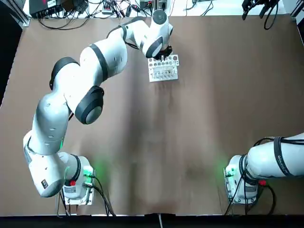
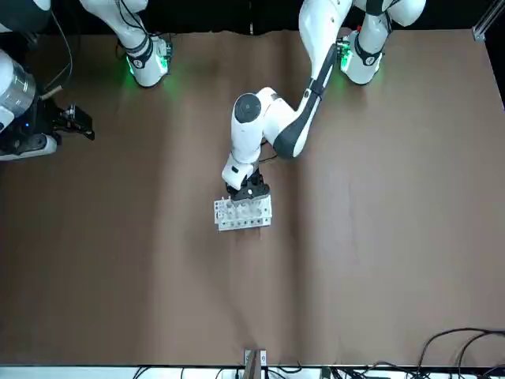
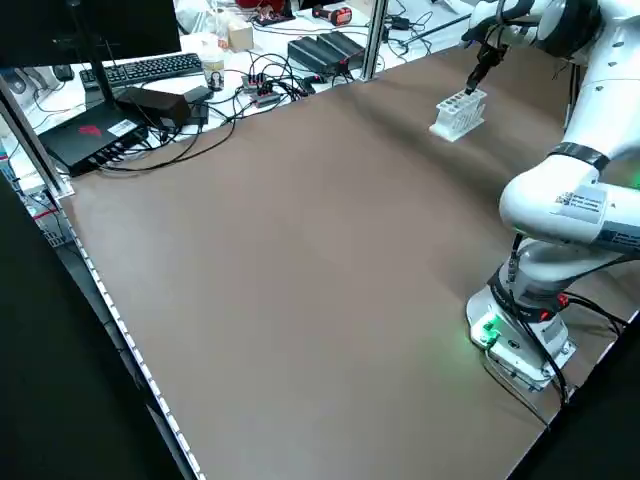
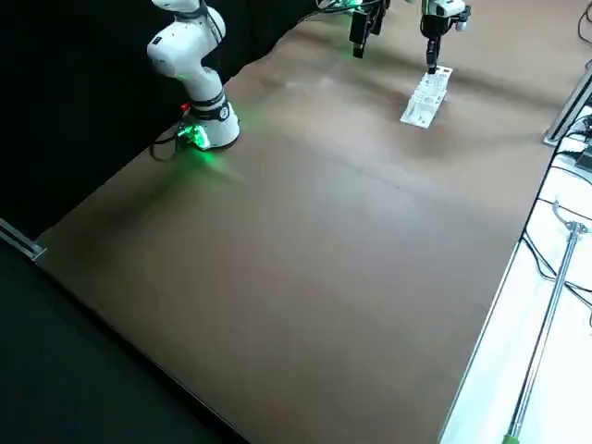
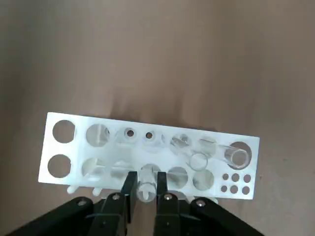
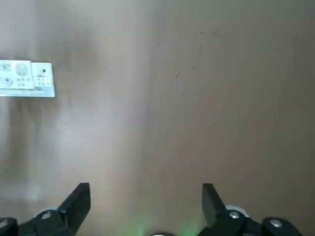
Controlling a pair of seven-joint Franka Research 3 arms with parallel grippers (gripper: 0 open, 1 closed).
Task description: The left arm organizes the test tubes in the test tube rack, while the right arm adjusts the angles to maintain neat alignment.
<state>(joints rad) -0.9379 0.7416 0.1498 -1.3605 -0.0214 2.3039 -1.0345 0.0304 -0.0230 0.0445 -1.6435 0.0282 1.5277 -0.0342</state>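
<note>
The white test tube rack (image 1: 164, 72) stands at the far middle of the brown table (image 1: 199, 123). My left arm reaches out to it, and the left gripper (image 5: 145, 183) is shut on the top of a clear test tube (image 5: 146, 191) that stands upright over a hole in the rack's (image 5: 74, 147) nearer row. More test tubes sit in the other holes, and one (image 5: 231, 153) leans over at the rack's end. From the front, the left gripper (image 2: 248, 189) hangs just behind the rack (image 2: 243, 215). My right gripper (image 6: 145, 201) is open and holds nothing, far from the rack (image 6: 27, 78) at the table's right side (image 2: 85, 126).
Cables, a keyboard (image 3: 140, 68) and electronics boxes lie beyond the table's far edge. Both arm bases (image 1: 78, 183) (image 1: 240, 183) glow green at the near edge. A wide stretch of bare brown table lies between the bases and the rack.
</note>
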